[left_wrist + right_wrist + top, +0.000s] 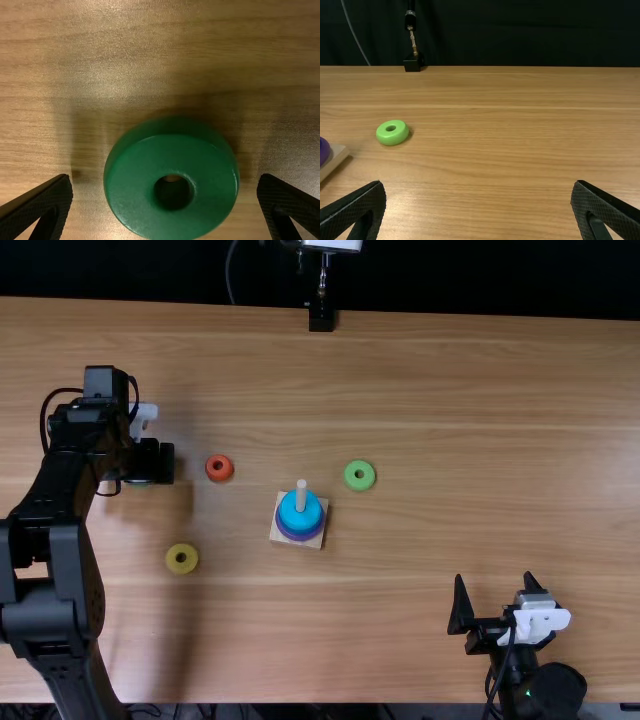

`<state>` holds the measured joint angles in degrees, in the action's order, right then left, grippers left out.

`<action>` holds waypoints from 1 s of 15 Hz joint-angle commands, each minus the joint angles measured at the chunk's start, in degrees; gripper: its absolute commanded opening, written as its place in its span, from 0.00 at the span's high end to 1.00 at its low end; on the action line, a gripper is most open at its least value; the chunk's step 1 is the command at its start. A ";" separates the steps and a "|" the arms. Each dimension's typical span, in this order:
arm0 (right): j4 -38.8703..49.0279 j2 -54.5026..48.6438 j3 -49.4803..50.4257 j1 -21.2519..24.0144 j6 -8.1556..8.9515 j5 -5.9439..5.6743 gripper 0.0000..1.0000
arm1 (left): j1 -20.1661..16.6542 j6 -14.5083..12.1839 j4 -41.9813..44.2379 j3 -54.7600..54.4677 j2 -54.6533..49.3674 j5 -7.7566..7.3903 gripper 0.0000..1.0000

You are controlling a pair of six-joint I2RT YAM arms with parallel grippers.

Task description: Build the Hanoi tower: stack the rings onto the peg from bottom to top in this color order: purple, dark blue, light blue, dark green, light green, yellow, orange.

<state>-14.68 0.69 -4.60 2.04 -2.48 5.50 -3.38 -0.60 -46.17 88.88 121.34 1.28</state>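
Note:
My left gripper (148,472) is low at the table's left, over the dark green ring (138,484), which it mostly covers. In the left wrist view the dark green ring (150,200) lies flat between the spread fingers of the left gripper (165,207), touching neither. The peg (301,495) holds a light blue ring (291,516) above darker blue and purple (312,540). Around it lie the orange ring (219,468), yellow ring (181,559) and light green ring (359,475). The right gripper (494,602) stands open and holds nothing at the near right; the right wrist view shows the right gripper (478,207) likewise.
The peg's square wooden base (282,539) rests left of the middle of the table (480,440). At the far edge stands a black mount (321,318) with a metal rod. The left arm stretches along the table's left side.

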 commanded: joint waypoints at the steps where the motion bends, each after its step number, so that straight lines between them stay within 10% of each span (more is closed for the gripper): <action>1: -3.63 -0.69 3.72 0.68 0.05 0.30 0.00 | -0.31 -0.77 -0.13 0.24 1.53 -0.22 0.00; 10: -3.63 -0.69 3.72 0.68 0.05 0.20 0.00 | -0.31 -0.77 0.61 -0.99 1.36 -0.22 0.94; 15: -3.63 -0.69 3.72 0.68 0.05 0.20 0.00 | 0.30 -0.77 0.08 -0.90 0.13 0.30 1.00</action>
<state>-14.68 0.69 -4.58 2.04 -2.48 5.50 -3.38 -0.89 -45.95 88.86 121.34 1.32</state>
